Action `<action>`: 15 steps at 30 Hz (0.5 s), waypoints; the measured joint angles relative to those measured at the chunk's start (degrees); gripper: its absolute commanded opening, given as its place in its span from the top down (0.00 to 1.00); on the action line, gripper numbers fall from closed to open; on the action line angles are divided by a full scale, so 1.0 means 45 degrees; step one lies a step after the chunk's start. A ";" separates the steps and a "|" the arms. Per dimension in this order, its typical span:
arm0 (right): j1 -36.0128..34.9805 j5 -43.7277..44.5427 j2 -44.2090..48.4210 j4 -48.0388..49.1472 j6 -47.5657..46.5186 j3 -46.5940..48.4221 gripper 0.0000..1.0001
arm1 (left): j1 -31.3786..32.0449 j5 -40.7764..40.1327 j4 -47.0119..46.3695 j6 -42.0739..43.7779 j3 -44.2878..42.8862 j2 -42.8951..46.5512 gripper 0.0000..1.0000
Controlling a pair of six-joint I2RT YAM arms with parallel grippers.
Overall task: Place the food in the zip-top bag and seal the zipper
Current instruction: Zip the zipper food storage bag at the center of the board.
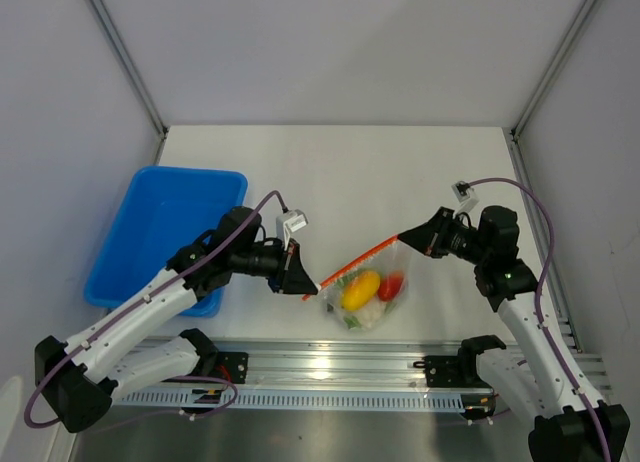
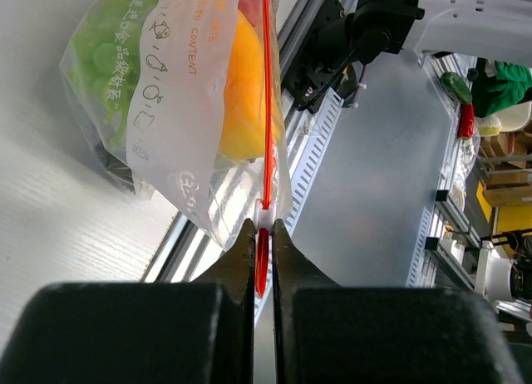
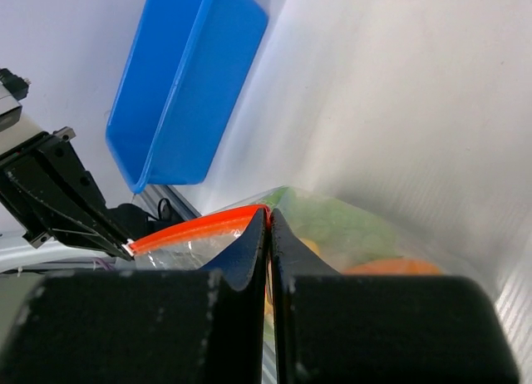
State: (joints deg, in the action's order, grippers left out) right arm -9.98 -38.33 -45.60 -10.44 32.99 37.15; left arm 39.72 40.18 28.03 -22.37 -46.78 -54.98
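The clear zip-top bag (image 1: pixel 366 294) hangs between my two grippers, just above the table's near edge. It holds the food: a yellow fruit (image 1: pixel 360 289), a red-orange piece (image 1: pixel 392 285) and a white-and-green piece (image 1: pixel 364 318). The orange-red zipper (image 1: pixel 355 262) is stretched taut along its mouth. My left gripper (image 1: pixel 306 288) is shut on the zipper's left end, just behind a small white slider (image 2: pixel 264 214). My right gripper (image 1: pixel 404 238) is shut on the zipper's right end (image 3: pixel 260 211). In the left wrist view the zipper (image 2: pixel 267 101) runs straight up past the yellow fruit (image 2: pixel 243 93) and green pieces (image 2: pixel 108 51).
A blue tray (image 1: pixel 165 232) stands at the left of the table, behind my left arm; it also shows in the right wrist view (image 3: pixel 183 85). The metal rail (image 1: pixel 330 367) runs along the near edge, under the bag.
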 measured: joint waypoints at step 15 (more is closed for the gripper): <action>0.0204 0.0359 0.0112 -0.0199 0.0005 0.0000 1.00 | -0.0063 -0.0282 0.0617 0.0112 0.0277 0.0427 0.99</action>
State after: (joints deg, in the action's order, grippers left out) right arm -9.06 -36.71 -45.10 -11.33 33.01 37.15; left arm 39.44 38.92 30.81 -21.87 -45.54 -53.06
